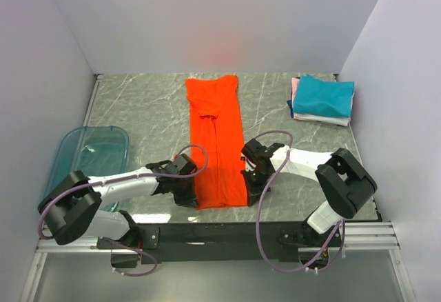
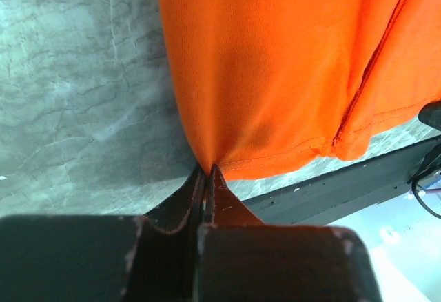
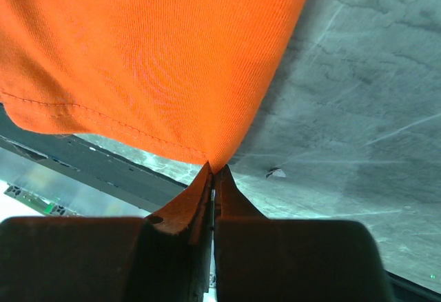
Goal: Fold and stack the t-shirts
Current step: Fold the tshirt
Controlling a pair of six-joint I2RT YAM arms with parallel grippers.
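Observation:
The orange-red t-shirt [image 1: 218, 140] lies as a long narrow strip down the middle of the table, sleeves folded in. My left gripper [image 1: 191, 190] is shut on its near left corner, the cloth pinched at the fingertips [image 2: 207, 169]. My right gripper [image 1: 249, 178] is shut on its near right corner, the cloth [image 3: 151, 61] pulled into the fingertips [image 3: 213, 169]. Both corners are lifted a little off the table. A stack of folded t-shirts [image 1: 322, 99], teal on top with pink and white beneath, sits at the back right.
A translucent blue-green plastic bin [image 1: 89, 154] stands at the left edge. The grey marble table [image 1: 145, 109] ends at a black front rail [image 1: 227, 229]. White walls close the back and sides.

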